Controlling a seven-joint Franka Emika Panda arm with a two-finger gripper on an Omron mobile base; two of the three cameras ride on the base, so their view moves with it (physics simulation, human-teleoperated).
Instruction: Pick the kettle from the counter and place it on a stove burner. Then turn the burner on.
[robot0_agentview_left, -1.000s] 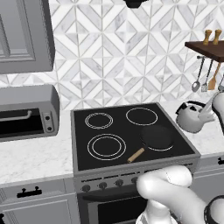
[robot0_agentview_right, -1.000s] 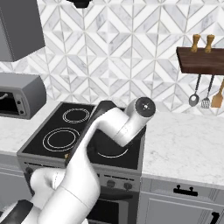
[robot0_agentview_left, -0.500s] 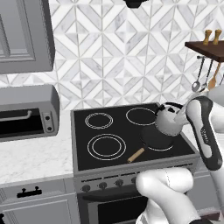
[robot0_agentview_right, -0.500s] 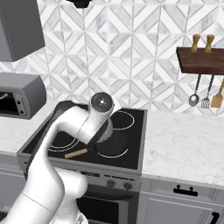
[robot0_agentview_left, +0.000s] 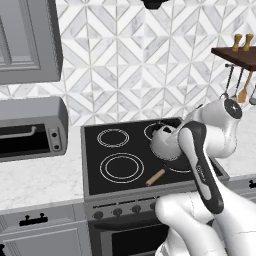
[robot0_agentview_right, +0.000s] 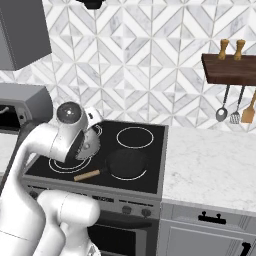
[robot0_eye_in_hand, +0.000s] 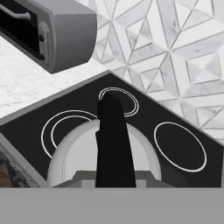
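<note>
One kettle in the air over the cooktop

Claw (robot0_eye_in_hand: 114, 181): barely visible at the bottom of the hand view, clamped on the dark handle of the small squat silver-grey metal kettle (robot0_agentview_left: 165, 141). Kettle hangs off the wrist above the black glass cooktop (robot0_agentview_left: 95, 165), tilted, not touching the glass. In the right base view the kettle (robot0_agentview_right: 90, 144) sits partly hidden behind the white forearm.

Hand view: kettle dome (robot0_eye_in_hand: 74, 153) fills the lower centre, with its handle (robot0_eye_in_hand: 113, 140) running up the middle. Beyond and left of it is the biggest double white ring burner (robot0_eye_in_hand: 65, 127), partly covered by the kettle. A smaller double ring (robot0_eye_in_hand: 118, 99) lies past the handle tip and a single thin ring (robot0_eye_in_hand: 179, 146) off to the right.

Black frying pan with wooden handle (robot0_agentview_right: 125, 164) sits on the cooktop's front right ring, just beside the kettle. In the left base view, its whole handle shows left of the arm.

Big burner (robot0_agentview_left: 121, 167) is front left of the cooktop, unlit, white rings only.

White marble-look worktop (robot0_agentview_right: 210, 165) runs either side of the stove. Grey toaster oven (robot0_agentview_left: 30, 127) is on its left stretch. Wooden shelf (robot0_agentview_right: 230, 69) with hanging utensils is on the far wall, right.
</note>
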